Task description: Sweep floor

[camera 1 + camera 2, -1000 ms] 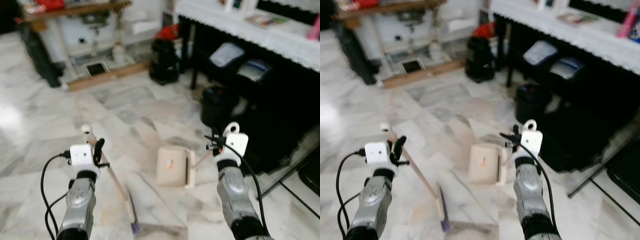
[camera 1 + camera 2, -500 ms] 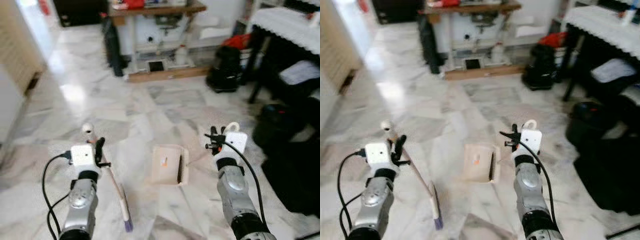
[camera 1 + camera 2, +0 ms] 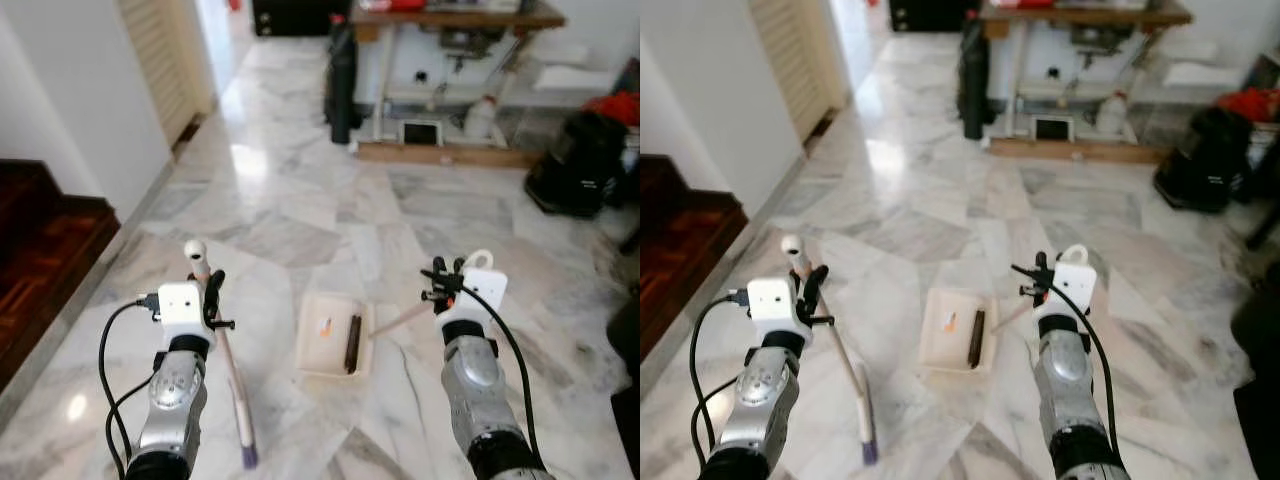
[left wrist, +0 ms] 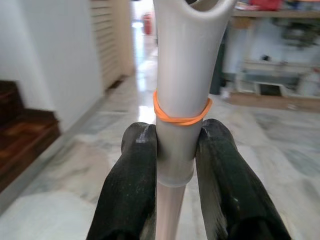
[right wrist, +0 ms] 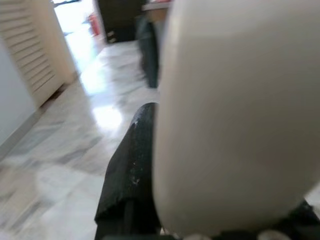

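Observation:
My left gripper (image 3: 207,299) is shut on the pale broom handle (image 3: 226,355), just below its rounded top. The left wrist view shows both fingers (image 4: 137,165) pressed against the handle (image 4: 182,75) under an orange rubber band (image 4: 180,118). The broom's purple-tipped head (image 3: 246,445) rests on the marble floor. My right gripper (image 3: 444,286) is shut on the long handle (image 3: 400,321) of a cream dustpan (image 3: 322,352). The dustpan lies flat between the arms and holds a dark strip (image 3: 352,342) and a small orange bit (image 3: 324,325). That handle (image 5: 235,115) looms close in the right wrist view.
A white wall (image 3: 60,100) and dark wooden steps (image 3: 40,250) stand at the left, with a louvred door (image 3: 165,50) behind. At the back, a wooden table (image 3: 450,18) has a black bag (image 3: 342,80) beside it. A black backpack (image 3: 575,165) sits at the right.
The camera has turned left: the black table on the right left the picture, and the wall and steps came in. Both grippers keep their holds.

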`<state>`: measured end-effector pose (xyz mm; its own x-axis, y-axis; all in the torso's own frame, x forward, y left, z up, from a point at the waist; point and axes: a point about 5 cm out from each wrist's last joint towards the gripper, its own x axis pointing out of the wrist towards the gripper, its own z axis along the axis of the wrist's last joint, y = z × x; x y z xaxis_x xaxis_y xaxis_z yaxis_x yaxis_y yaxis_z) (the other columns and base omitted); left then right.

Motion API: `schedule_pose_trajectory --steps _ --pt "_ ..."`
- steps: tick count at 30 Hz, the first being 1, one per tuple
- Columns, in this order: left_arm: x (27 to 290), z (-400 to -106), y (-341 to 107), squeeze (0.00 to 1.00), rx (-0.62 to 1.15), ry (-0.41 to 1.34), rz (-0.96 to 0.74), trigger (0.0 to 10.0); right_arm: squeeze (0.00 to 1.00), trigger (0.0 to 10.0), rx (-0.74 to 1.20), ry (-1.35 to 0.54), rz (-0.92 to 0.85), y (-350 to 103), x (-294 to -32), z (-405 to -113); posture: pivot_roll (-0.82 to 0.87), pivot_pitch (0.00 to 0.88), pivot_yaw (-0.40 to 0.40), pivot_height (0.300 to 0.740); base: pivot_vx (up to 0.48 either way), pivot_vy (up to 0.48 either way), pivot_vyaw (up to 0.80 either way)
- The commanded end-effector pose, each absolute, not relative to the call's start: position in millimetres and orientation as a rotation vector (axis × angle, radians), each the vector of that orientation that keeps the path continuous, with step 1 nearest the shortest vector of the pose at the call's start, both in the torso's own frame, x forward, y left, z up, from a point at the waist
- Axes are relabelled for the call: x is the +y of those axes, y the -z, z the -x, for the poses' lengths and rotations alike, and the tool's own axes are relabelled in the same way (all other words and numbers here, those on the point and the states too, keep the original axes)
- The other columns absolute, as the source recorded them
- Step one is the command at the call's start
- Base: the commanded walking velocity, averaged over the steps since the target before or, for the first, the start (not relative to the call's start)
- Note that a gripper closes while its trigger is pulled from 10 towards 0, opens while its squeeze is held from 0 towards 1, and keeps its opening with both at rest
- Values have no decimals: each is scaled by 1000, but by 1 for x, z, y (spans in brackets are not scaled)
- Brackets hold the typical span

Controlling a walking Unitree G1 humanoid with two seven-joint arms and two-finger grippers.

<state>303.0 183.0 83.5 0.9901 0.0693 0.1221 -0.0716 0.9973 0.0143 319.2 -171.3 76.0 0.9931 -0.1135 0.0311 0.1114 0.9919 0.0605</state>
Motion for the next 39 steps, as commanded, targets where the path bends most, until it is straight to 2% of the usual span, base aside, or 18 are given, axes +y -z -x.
schedule_pose_trajectory --steps 1,39 --pt "185 -307 -92 0 -158 -70 -33 10000 0 10000 -116 107 -58 -94 -169 -326 -42 0 14 740 0 0 800" --pt "188 -303 -98 0 -174 -85 -65 10000 0 10000 -110 110 -62 -99 -169 -330 -15 29 5 740 0 0 800"
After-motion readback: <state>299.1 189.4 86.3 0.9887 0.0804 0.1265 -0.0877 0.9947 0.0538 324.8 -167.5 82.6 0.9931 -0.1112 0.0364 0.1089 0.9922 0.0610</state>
